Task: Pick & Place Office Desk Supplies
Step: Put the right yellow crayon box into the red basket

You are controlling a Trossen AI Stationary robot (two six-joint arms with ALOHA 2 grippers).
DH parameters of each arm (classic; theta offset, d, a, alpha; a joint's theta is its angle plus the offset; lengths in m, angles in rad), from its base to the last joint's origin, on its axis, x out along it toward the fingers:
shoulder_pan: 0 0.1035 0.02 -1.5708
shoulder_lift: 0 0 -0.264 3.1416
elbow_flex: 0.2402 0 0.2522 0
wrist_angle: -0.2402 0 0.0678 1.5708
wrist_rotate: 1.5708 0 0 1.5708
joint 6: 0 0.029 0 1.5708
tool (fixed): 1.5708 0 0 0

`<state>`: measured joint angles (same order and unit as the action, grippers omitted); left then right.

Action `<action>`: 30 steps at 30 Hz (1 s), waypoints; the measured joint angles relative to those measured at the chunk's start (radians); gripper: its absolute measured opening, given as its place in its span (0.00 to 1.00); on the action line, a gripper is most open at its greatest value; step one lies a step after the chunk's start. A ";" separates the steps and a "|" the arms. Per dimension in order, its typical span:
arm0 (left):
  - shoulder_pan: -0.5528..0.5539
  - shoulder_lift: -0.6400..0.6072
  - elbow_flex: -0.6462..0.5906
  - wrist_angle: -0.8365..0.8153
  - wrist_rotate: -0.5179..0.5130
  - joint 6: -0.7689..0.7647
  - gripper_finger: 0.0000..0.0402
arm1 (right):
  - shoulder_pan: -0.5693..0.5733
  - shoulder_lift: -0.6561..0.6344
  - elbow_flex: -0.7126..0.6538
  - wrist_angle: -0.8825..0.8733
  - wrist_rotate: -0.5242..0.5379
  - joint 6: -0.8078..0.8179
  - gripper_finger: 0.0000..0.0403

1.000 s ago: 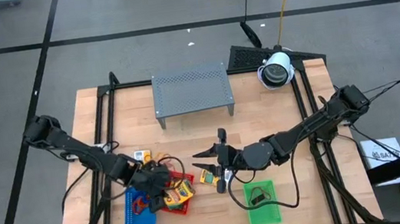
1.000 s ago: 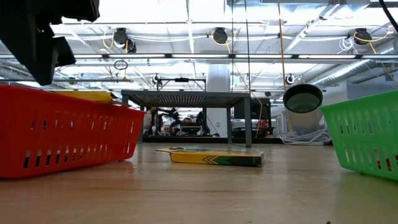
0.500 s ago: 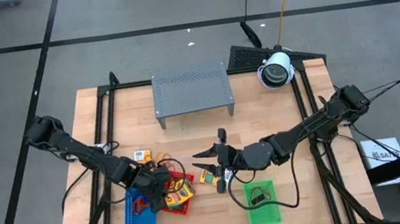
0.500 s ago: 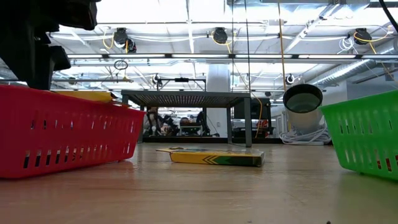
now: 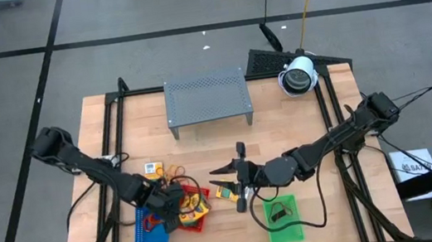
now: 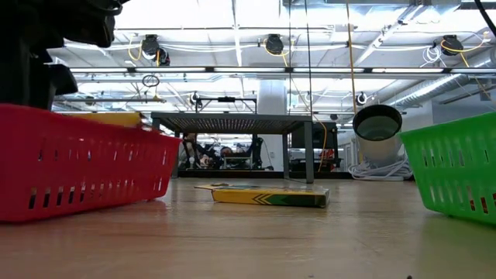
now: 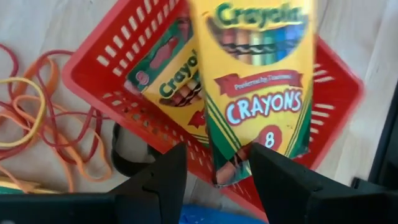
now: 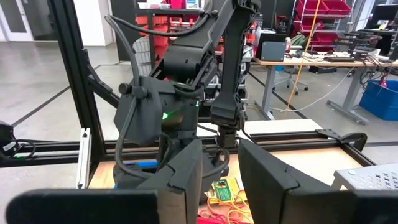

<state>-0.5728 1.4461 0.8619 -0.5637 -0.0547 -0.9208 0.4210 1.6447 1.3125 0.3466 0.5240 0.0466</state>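
While my left claw (image 7: 214, 168) grips a flat yellow cardboard crayon packet (image 7: 255, 81), that packet now hangs directly above the red mesh plastic tray (image 7: 99, 81), lower over it than a second ago; the drop looks close, I judge. One more crayon packet (image 7: 171, 78) already lies inside the red tray. A third lies flat on the wooden bench (image 6: 256, 240), between the red tray and the green mesh tray (image 5: 283, 219). A fourth, smaller packet (image 5: 152, 169) sits behind the red tray. So four packets, three trays counting the blue one (image 5: 148, 230), and a tangle of orange and red rubber bands (image 7: 31, 118) beside the red tray, too many to count. My right claw (image 5: 224, 170), narrowly parted and empty, hovers over the bench packet.
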 joint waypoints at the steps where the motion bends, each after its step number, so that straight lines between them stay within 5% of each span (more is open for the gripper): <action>1: 0.000 0.003 0.000 0.006 0.003 -0.007 0.45 | 0.000 0.000 0.000 0.000 0.000 -0.004 0.23; 20: 0.000 0.007 0.000 0.268 0.098 0.009 0.45 | 0.031 0.000 0.000 0.000 0.000 -0.009 0.24; 30: 0.020 0.007 -0.001 0.494 0.034 0.228 0.45 | 0.039 0.000 0.000 -0.029 0.003 -0.024 0.24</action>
<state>-0.5523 1.4533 0.8612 -0.0693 -0.0204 -0.6932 0.4603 1.6447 1.3125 0.3172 0.5266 0.0229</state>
